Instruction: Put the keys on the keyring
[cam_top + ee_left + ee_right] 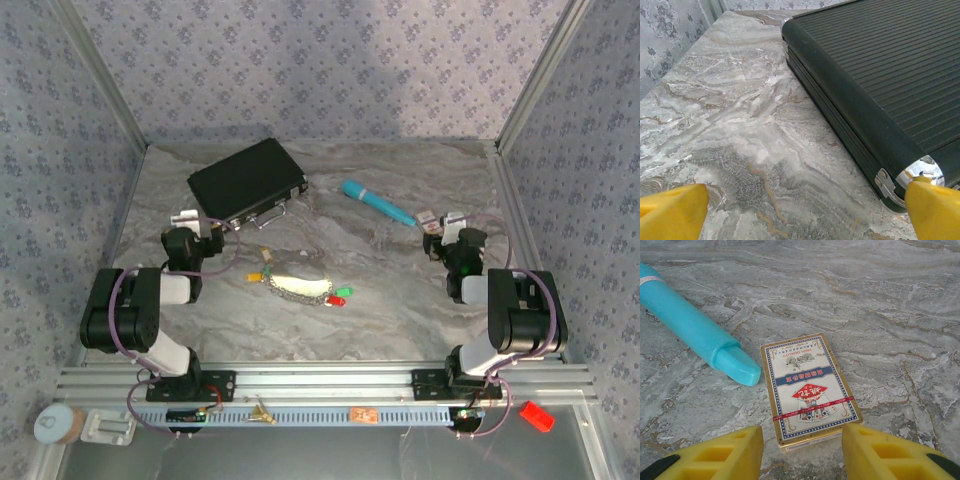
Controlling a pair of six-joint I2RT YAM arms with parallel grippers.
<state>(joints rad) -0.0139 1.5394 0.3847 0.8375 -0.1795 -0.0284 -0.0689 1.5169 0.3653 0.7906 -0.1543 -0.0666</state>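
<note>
Near the desk's middle, keys [340,296] and keyring [298,288] lie untouched, since left jaws gape by the case [248,182] and right jaws sit parted astride cards [807,385].

Cam setup: one high overview, two close wrist views.
Top cam sits above and behind the arm bases [195,385], looking down over the whole counter [400,300]. Left wrist: low, near, facing the black case [880,75] corner past its fingers [672,212]. Right wrist: close, angled down on teal tool [685,322] and card box [807,385]; top cam shares both patches.
</note>
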